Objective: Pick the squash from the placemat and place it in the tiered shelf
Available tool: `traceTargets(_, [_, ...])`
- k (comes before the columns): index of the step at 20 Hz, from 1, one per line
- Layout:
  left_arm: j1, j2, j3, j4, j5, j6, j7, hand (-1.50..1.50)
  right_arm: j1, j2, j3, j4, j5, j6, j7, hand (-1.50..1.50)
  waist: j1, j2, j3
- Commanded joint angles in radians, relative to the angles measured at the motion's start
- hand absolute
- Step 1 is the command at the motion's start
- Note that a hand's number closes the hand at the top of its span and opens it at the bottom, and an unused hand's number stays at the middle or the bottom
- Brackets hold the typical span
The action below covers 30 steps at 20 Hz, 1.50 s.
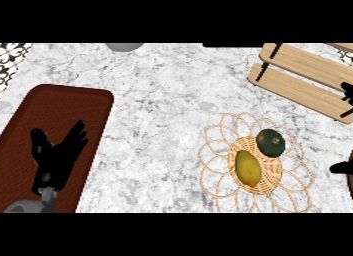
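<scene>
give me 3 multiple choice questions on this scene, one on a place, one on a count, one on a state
1. The yellow squash lies:
A on the woven placemat
B in a drawer
C in the left hand

2. How many items lie on the placemat?
A one
B two
C four

3. The left hand is:
A open, fingers straight
B curled round the squash
C shut on nothing

Key:
1 A, it rests at the placemat's middle.
2 B, the squash and a dark green fruit.
3 A, its fingers point up over the dark red mat.
</scene>
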Motion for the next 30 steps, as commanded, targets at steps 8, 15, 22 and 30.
traceTargets(8, [0.01, 0.004, 0.061, 0.021, -0.007, -0.052, 0.005, 0.0, -0.119, 0.137, 0.179, -0.115, 0.226, -0.036, 0.406, -1.5, 0.003, 0.002, 0.001])
traceTargets(15, [0.025, -0.036, 0.062, 0.008, -0.032, -0.083, -0.002, 0.0, -0.144, 0.213, 0.206, -0.004, 0.365, 0.024, 0.414, -1.5, 0.004, 0.003, 0.001])
traceTargets(22, [0.044, -0.069, 0.091, 0.01, -0.085, -0.081, -0.011, 0.0, -0.074, 0.3, 0.173, -0.038, 0.512, 0.004, 0.447, -1.5, 0.001, 0.002, 0.001])
traceTargets(30, [0.002, -0.087, 0.13, 0.009, -0.125, -0.111, 0.029, 0.0, -0.044, 0.421, 0.177, 0.035, 0.658, -0.007, 0.364, -1.5, -0.001, 0.002, 0.001])
